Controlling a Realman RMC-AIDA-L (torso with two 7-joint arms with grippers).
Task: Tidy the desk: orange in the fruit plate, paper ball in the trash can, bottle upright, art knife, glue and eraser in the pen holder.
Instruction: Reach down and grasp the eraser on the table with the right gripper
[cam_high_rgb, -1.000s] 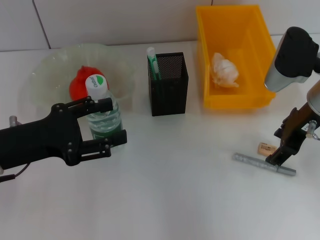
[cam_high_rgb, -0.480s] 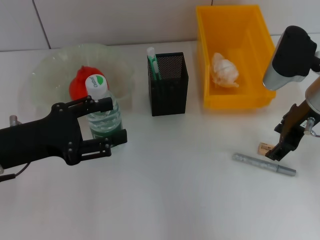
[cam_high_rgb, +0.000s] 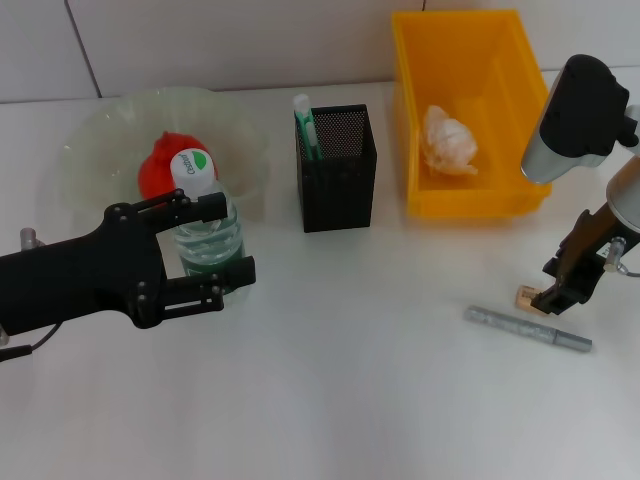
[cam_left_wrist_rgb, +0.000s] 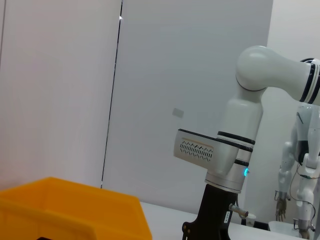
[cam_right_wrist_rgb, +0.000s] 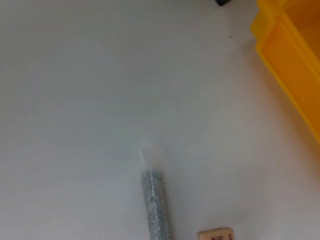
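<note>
1. Art knife (cam_high_rgb: 527, 328) lies flat on the near-right desk, not grasped.
2. Right gripper (cam_high_rgb: 556, 296) has shifted from knife to eraser (cam_high_rgb: 527, 296) — eraser likely first; its claw state I cannot tell.
3. Left gripper (cam_high_rgb: 205, 246), claw spread near the upright bottle (cam_high_rgb: 205, 225).
4. Farther — pen holder (cam_high_rgb: 338, 170); its contents are hard to identify.

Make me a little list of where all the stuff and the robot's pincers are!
orange: in fruit plate
bottle: upright, near left pincer fingers
paper ball: in trash can
pen holder: holds green-white glue
eraser: on desk, at right pincer
art knife: lying on desk
</note>
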